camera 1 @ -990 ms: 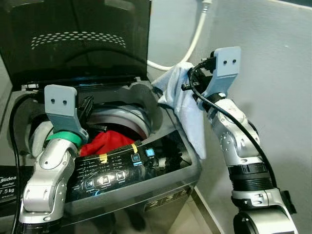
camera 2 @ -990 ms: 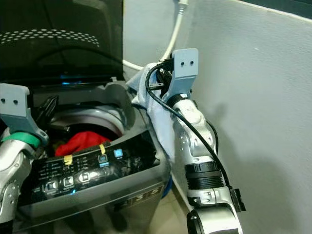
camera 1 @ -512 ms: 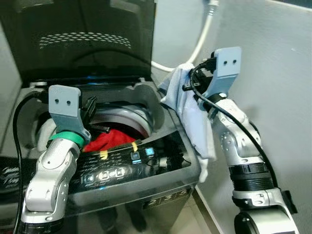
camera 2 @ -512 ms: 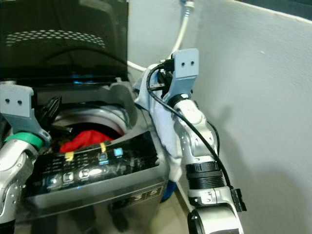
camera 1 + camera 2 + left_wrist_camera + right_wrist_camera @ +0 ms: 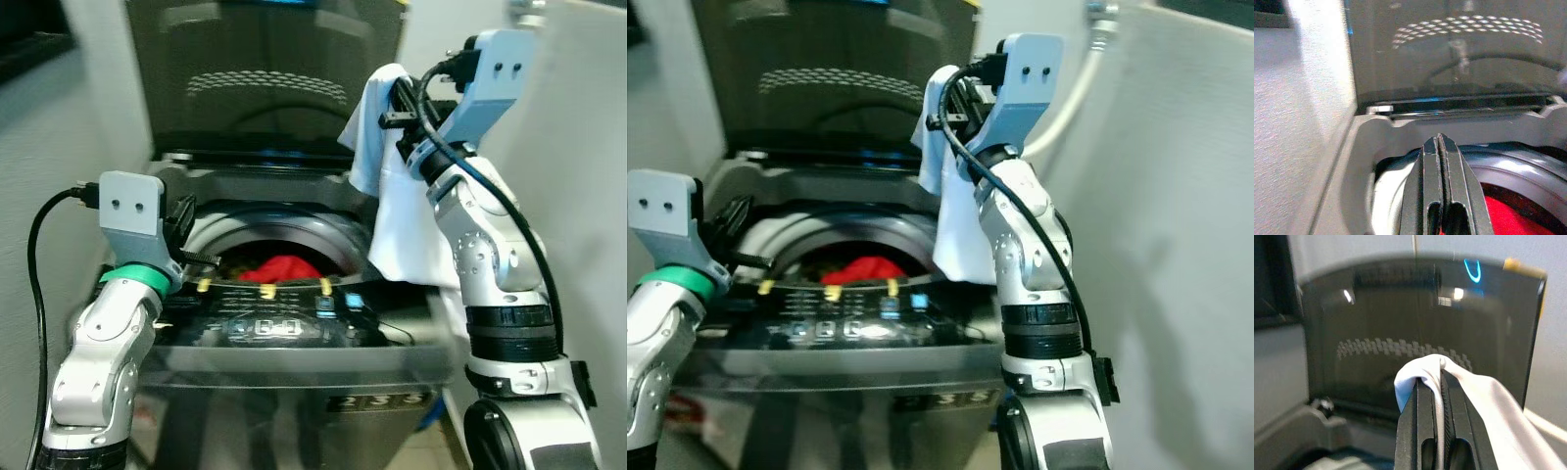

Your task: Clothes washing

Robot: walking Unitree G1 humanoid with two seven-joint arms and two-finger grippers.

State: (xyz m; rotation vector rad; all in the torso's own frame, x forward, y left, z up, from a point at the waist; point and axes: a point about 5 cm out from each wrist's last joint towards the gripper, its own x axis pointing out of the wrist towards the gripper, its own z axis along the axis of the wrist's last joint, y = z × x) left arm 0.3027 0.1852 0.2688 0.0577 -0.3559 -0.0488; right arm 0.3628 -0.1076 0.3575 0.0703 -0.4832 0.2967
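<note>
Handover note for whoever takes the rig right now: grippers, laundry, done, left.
Right gripper: shut on the pale blue-white cloth, held high beside the raised dark lid, over the right rear of the grey top-loading washing machine.
Left gripper: shut, holding nothing, above the left rim of the tub.
Done: red garment lies in the drum.
Left: bring the cloth over the opening, release it, close the lid.
</note>
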